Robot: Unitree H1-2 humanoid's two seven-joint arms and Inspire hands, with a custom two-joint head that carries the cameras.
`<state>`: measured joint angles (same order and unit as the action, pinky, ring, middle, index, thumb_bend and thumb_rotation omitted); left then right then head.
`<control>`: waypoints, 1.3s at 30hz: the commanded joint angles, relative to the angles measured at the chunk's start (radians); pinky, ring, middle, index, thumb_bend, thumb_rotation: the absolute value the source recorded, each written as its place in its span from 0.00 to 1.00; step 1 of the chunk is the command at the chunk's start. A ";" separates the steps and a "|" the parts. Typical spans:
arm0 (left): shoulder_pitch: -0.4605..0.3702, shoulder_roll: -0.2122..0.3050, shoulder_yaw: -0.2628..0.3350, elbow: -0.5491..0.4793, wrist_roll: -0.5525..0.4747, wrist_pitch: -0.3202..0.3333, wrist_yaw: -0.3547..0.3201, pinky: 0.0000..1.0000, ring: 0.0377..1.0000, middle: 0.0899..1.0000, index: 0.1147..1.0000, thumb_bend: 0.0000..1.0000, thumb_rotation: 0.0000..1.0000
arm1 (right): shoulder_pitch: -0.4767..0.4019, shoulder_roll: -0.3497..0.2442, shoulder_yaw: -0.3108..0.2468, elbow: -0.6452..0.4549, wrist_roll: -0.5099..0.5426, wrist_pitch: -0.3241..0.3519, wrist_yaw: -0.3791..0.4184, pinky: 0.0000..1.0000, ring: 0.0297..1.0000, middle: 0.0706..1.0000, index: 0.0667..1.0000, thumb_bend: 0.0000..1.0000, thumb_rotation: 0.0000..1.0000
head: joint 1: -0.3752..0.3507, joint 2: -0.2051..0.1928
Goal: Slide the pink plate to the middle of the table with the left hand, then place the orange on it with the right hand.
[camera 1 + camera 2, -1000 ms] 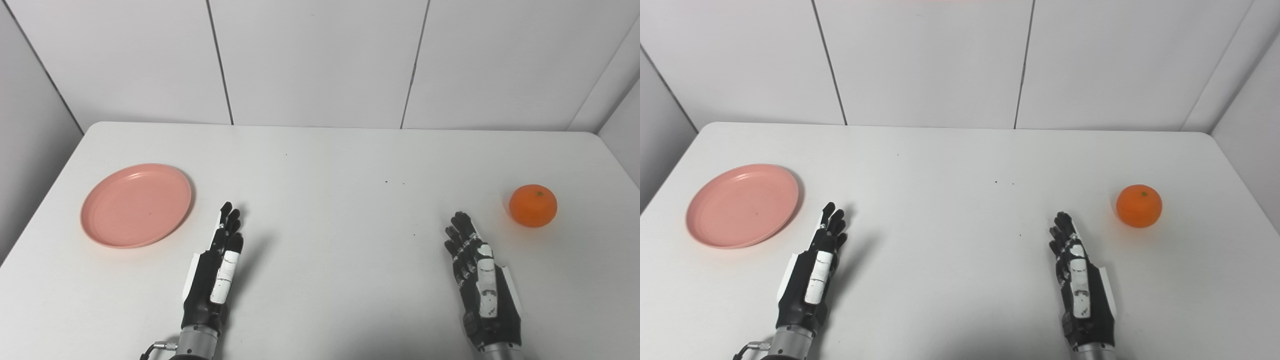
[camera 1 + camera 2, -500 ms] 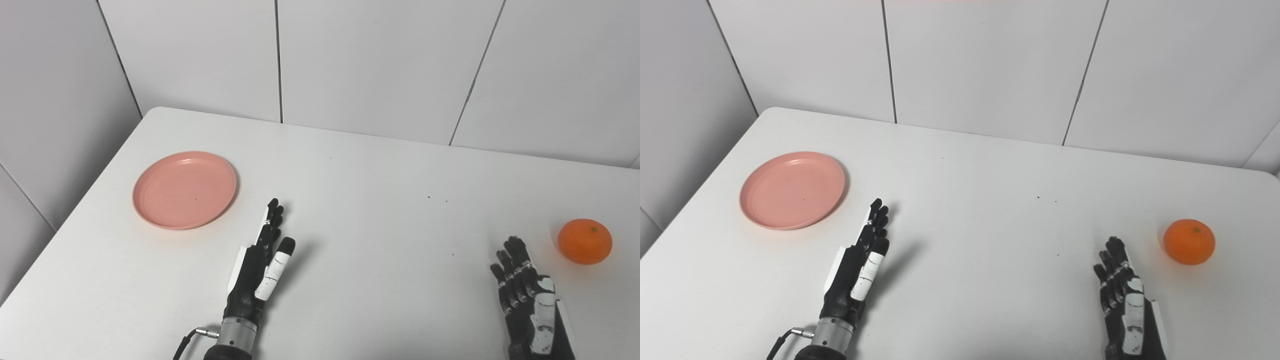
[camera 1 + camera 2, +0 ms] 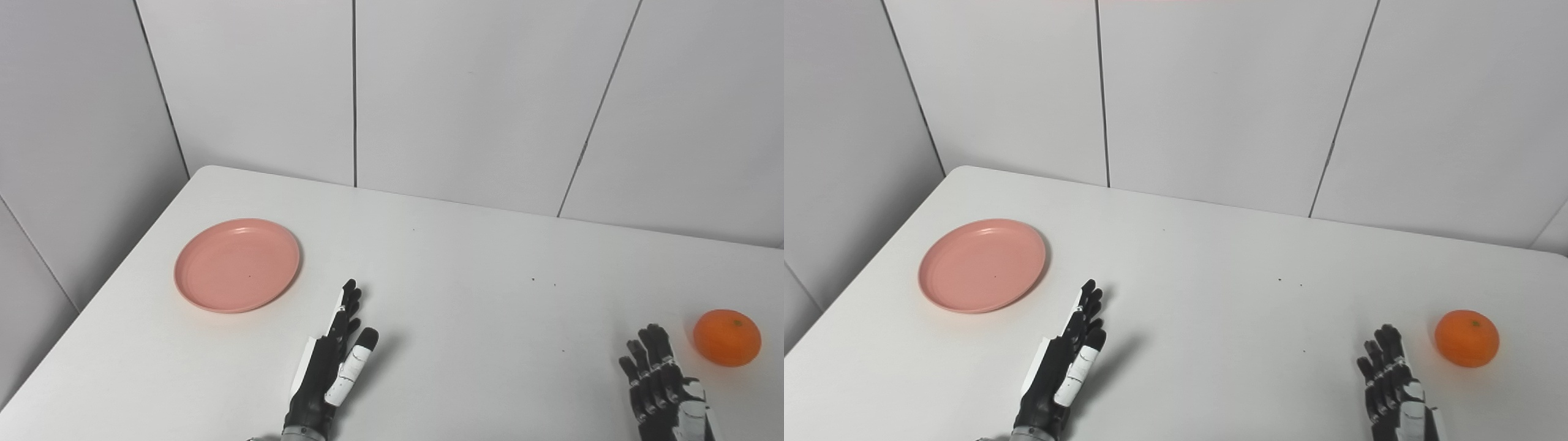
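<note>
The white bench (image 3: 465, 318) fills the lower part of both views, with grey wall panels (image 3: 471, 98) behind its far edge and along its left side.

The pink plate (image 3: 237, 264) lies flat on the left part of the bench, well left of the middle. It carries nothing.

The left hand (image 3: 334, 370) is at the near edge, right of and nearer than the plate, and apart from it. Its fingers (image 3: 348, 306) are extended, lie close together and point toward the far side, with the thumb set slightly off to the right. It holds nothing.

The right hand (image 3: 1396, 389) is at the near right edge and is partly cut off by the picture's bottom edge. Its fingers (image 3: 1387, 352) are extended and slightly spread. It holds nothing.

The orange (image 3: 727, 337) sits on the bench at the right side, just right of and slightly beyond the right hand's fingertips, not touching them.

A few small dark specks (image 3: 543, 282) mark the bench surface right of the middle.
</note>
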<state>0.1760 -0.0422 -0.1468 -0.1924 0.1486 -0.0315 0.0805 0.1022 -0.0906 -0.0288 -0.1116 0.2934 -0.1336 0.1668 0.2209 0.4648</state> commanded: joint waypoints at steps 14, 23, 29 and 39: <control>0.113 0.024 0.013 0.046 -0.088 -0.042 -0.036 0.96 0.97 0.97 0.97 0.80 0.88 | 0.033 0.014 -0.001 0.132 -0.058 -0.059 0.003 1.00 0.99 0.98 0.96 0.78 1.00 | -0.027 -0.012; 0.015 0.037 0.068 -0.092 -0.220 0.061 -0.094 1.00 0.99 0.97 0.98 0.96 0.87 | 0.026 0.026 0.001 0.148 -0.069 -0.066 0.000 1.00 0.99 0.97 0.95 0.81 1.00 | -0.025 -0.020; -0.051 0.085 0.108 -0.161 -0.301 0.093 -0.168 1.00 0.96 0.94 0.98 1.00 0.89 | 0.023 0.038 0.004 0.152 -0.071 -0.070 -0.001 1.00 0.98 0.96 0.94 0.81 1.00 | -0.036 -0.028; -0.194 0.166 0.180 -0.247 -0.350 0.182 -0.192 1.00 0.95 0.95 0.99 1.00 0.92 | 0.027 0.049 0.006 0.148 -0.076 -0.075 0.000 1.00 0.97 0.96 0.93 0.82 1.00 | -0.041 -0.032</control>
<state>0.0296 0.1117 0.0290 -0.3985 -0.1792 0.1512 -0.1003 0.0830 -0.0783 -0.0388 -0.0748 0.2114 -0.1721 0.1611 0.1795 0.4326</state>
